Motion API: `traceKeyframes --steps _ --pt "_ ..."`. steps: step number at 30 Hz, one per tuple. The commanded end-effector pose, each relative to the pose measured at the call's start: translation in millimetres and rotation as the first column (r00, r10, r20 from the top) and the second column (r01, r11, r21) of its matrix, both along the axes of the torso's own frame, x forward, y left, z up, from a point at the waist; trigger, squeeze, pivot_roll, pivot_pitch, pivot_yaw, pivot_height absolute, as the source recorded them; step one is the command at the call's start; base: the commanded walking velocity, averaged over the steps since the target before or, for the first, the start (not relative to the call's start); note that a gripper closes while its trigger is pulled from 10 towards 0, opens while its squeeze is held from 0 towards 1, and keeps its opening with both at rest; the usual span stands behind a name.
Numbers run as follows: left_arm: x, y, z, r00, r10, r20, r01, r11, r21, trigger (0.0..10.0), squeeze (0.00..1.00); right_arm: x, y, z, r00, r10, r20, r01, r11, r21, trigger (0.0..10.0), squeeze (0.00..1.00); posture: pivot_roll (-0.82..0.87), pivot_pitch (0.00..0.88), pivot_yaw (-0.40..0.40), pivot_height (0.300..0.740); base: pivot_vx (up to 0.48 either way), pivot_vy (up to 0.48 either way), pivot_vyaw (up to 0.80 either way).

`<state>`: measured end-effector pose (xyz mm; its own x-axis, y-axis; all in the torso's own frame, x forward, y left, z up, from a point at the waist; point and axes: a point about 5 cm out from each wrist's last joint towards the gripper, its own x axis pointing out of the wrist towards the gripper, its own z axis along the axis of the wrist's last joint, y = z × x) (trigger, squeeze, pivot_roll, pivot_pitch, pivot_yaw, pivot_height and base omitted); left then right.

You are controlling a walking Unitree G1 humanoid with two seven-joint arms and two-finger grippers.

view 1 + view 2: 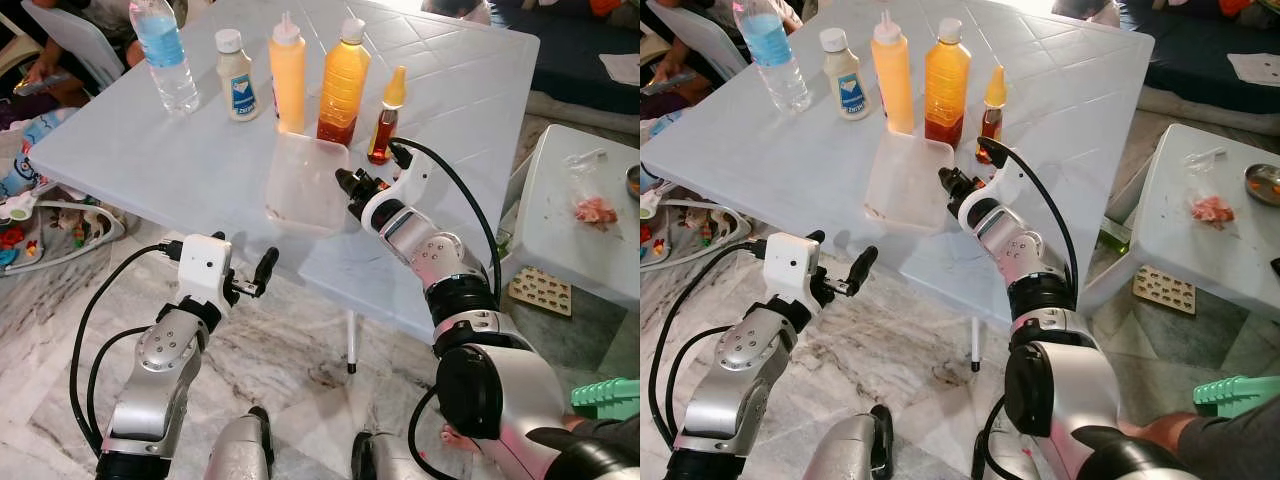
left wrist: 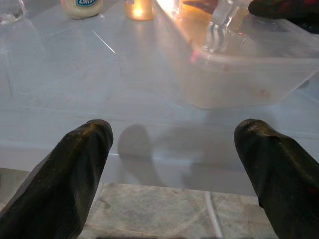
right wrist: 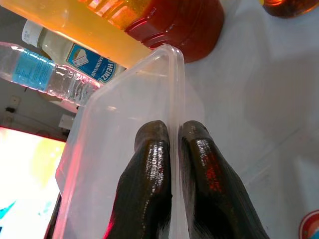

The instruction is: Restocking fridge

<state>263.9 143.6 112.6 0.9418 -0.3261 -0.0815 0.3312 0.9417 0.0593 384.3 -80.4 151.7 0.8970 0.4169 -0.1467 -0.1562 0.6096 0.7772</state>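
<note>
Right wrist view: right gripper pinches clear container rim; left gripper hovers wide.

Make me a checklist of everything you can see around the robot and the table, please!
Surface: white table, square-patterned top, mostly bare at the front.
Job's things: clear tub near the table's front edge; behind it a row of water bottle, mayonnaise bottle, yellow squeeze bottle, orange bottle, small sauce bottle.
Clutter: a small round red-rimmed object on the table.
Grippers: right gripper pinches the tub's rim; left gripper is open, by the table edge, holding nothing.
Cables: black cables loop from both wrists, hanging free.
Surroundings: marble floor, toys at left, white side table at right with a plastic bag.
</note>
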Motion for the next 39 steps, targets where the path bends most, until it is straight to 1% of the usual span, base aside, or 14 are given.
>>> traceKeyframes --steps 1,4,5,10,14,16,18,19,22,23,24,25,32,39 --pt "-0.5 -1.0 1 1.0 0.004 0.007 -0.004 1.0 0.01 10.0 0.0 -2.3 -6.4 -7 0.999 -0.027 -0.02 0.026 0.998 -0.058 0.0 0.0 0.1 0.166 -0.012 0.74 0.0 0.0 0.0" --pt "0.4 -0.8 1 1.0 0.008 0.01 -0.008 1.0 0.013 10.0 0.0 -4.4 -7.3 -4 0.999 -0.025 0.022 0.027 0.995 -0.093 0.0 0.0 0.1 0.158 -0.013 0.74 0.0 0.0 0.0" --pt "1.6 0.4 0 1.0 0.018 0.011 -0.019 1.0 0.014 10.0 0.0 -8.8 -7.0 -1 0.997 -0.011 0.075 0.022 0.989 -0.144 0.0 0.0 0.09 0.145 -0.014 0.74 0.0 0.0 0.0" --pt "5.7 3.8 -2 0.998 0.064 0.01 -0.064 0.998 0.01 10.0 0.0 -25.9 -5.9 3 0.985 0.025 0.172 0.014 0.975 -0.222 0.0 0.0 0.07 0.113 -0.017 0.74 0.0 0.0 0.0" --pt "6.5 5.4 -4 0.996 0.087 0.009 -0.087 0.996 0.006 10.0 0.0 -35.6 -4.7 6 0.978 0.037 0.205 0.012 0.972 -0.235 0.0 0.0 0.06 0.104 -0.018 0.74 0.0 0.0 0.0" --pt "7.6 4.5 -6 0.994 0.107 0.011 -0.107 0.994 -0.008 10.0 0.0 -47.2 -6.7 10 0.969 0.019 0.247 0.044 0.968 -0.246 0.0 0.0 0.04 0.094 -0.017 0.74 0.0 0.0 0.0" --pt "8.0 4.1 -6 0.994 0.108 0.013 -0.108 0.994 -0.01 10.0 0.0 -49.4 -7.6 11 0.967 0.011 0.255 0.054 0.968 -0.246 0.0 0.0 0.04 0.093 -0.017 0.74 0.0 0.0 0.0" --pt "8.5 3.9 -6 0.994 0.11 0.016 -0.11 0.994 -0.011 10.0 0.0 -50.8 -9.5 12 0.966 -0.003 0.26 0.07 0.966 -0.25 0.8 0.0 0.04 0.091 -0.017 0.74 0.0 0.0 0.0" --pt "9.5 3.9 -5 0.993 0.113 0.021 -0.112 0.994 -0.014 10.0 0.0 -53.2 -13.1 14 0.962 -0.027 0.272 0.1 0.961 -0.259 0.7 0.0 0.03 0.09 -0.016 0.74 0.0 0.0 0.0" --pt "10.4 3.9 -5 0.993 0.116 0.023 -0.115 0.993 -0.018 10.0 0.0 -55.3 -17.2 16 0.957 -0.053 0.286 0.135 0.952 -0.274 3.6 0.0 0.03 0.09 -0.014 0.74 0.0 0.0 0.0" --pt "11.0 3.8 -5 0.993 0.118 0.023 -0.117 0.993 -0.02 10.0 0.0 -56.8 -19.9 18 0.953 -0.069 0.296 0.157 0.946 -0.285 3.6 0.0 0.03 0.09 -0.014 0.74 0.0 0.0 0.0" --pt "11.7 3.6 -5 0.993 0.119 0.024 -0.118 0.993 -0.026 10.0 0.0 -58.3 -23.3 20 0.949 -0.089 0.302 0.18 0.94 -0.288 10.0 0.0 0.02 0.089 -0.012 0.74 0.0 0.0 0.0" --pt "14.2 3.7 -9 0.987 0.159 -0.006 -0.159 0.985 -0.072 10.0 0.0 -61.9 -32.1 23 0.943 -0.139 0.304 0.229 0.931 -0.286 10.0 0.0 0.01 0.086 -0.007 0.74 0.0 0.0 0.0" --pt "15.7 4.5 -11 0.983 0.181 -0.021 -0.182 0.981 -0.072 10.0 0.0 -63.7 -33.2 25 0.941 -0.152 0.301 0.241 0.928 -0.284 10.0 0.0 0.01 0.087 -0.012 0.74 0.0 0.0 0.0"
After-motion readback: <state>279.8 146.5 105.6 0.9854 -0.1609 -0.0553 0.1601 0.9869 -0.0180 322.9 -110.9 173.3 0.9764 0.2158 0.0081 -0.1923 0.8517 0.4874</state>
